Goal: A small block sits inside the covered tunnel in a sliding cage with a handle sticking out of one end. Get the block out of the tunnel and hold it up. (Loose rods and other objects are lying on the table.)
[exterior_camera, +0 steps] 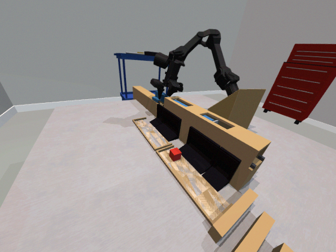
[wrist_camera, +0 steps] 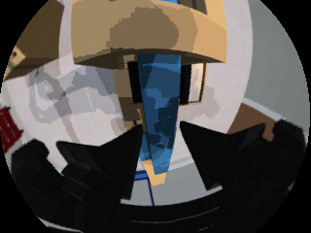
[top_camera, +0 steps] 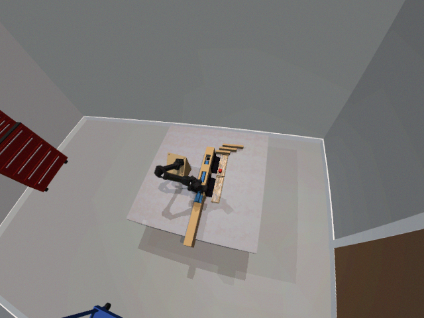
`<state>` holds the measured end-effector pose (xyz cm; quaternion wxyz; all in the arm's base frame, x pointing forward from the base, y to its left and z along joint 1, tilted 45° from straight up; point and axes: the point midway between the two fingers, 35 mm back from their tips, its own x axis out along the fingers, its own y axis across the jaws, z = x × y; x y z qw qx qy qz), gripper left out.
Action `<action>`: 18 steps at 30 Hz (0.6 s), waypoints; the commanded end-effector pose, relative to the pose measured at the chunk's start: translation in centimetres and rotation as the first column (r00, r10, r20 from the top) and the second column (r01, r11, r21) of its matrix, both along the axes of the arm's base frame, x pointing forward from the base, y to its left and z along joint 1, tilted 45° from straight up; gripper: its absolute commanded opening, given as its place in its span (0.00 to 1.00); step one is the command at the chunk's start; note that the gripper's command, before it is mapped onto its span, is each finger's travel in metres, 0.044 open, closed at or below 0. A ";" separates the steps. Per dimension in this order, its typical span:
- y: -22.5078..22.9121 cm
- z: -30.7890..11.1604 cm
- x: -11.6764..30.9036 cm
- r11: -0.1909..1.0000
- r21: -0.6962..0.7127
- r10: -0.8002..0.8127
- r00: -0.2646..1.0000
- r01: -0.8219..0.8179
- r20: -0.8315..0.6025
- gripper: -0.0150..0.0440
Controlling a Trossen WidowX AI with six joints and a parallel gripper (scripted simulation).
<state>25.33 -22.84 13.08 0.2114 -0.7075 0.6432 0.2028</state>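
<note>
my tool (top_camera: 203, 190) (exterior_camera: 164, 96) (wrist_camera: 161, 126) stands partly open astride the blue handle (top_camera: 198, 197) (exterior_camera: 157, 98) (wrist_camera: 160, 107), gaps showing on both sides. the red block (top_camera: 220, 170) (exterior_camera: 175, 154), which i take for my target, lies outside the tunnel (top_camera: 205, 167) (exterior_camera: 196, 109) (wrist_camera: 204, 39), in a low-rimmed tray (top_camera: 224, 160) (exterior_camera: 190, 176). getting it out looks done; gripping and lifting remain. the tunnel's end wall crowds me on one side; the worktop (top_camera: 239, 212) (exterior_camera: 81, 163) offers room beyond the tray's outer rim.
</note>
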 end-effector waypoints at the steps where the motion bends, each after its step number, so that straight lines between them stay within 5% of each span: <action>1: 0.1 0.1 0.1 1.000 -0.002 0.000 1.000 0.000 0.004 0.47; 9: 0.1 0.0 0.1 1.000 -0.001 0.001 1.000 -0.001 0.004 0.25; 18: 1.3 -2.1 -0.1 1.000 0.002 0.004 1.000 -0.004 -0.003 0.25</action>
